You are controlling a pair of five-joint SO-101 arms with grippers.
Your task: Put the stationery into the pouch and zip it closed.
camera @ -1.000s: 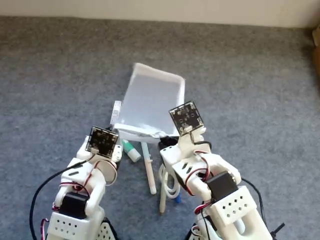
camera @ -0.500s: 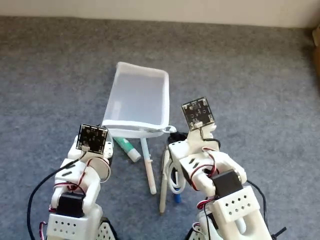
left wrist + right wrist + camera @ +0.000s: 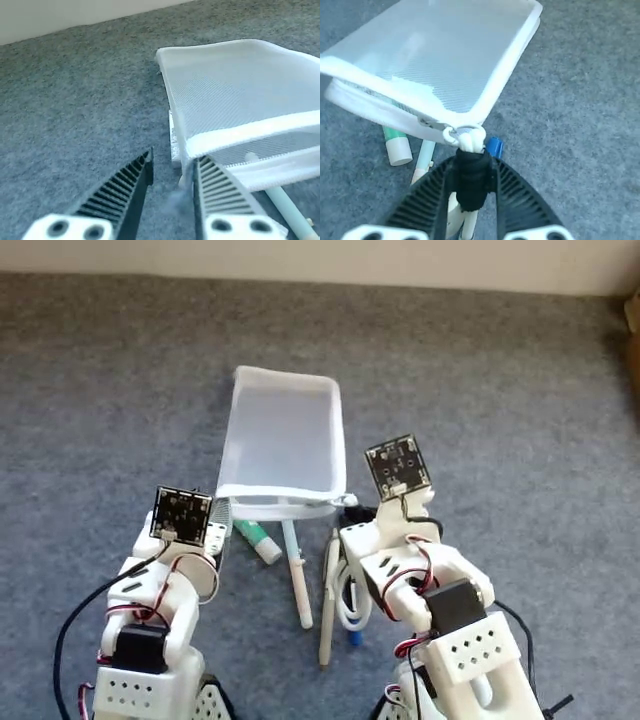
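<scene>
Right jaws clamped on the zip pull [image 3: 470, 172] at the pouch [image 3: 285, 440] mouth corner, likely anchoring it. Left jaws open just beside the opposite corner, probably to spread the mouth. Pens [image 3: 297, 575] lie outside on the carpet [image 3: 520, 390], near the mouth edge.

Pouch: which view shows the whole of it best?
The high view: the whole pouch shows from above. The left wrist view gives one side and a corner of its open mouth; the right wrist view, most of it and the zip pull.
</scene>
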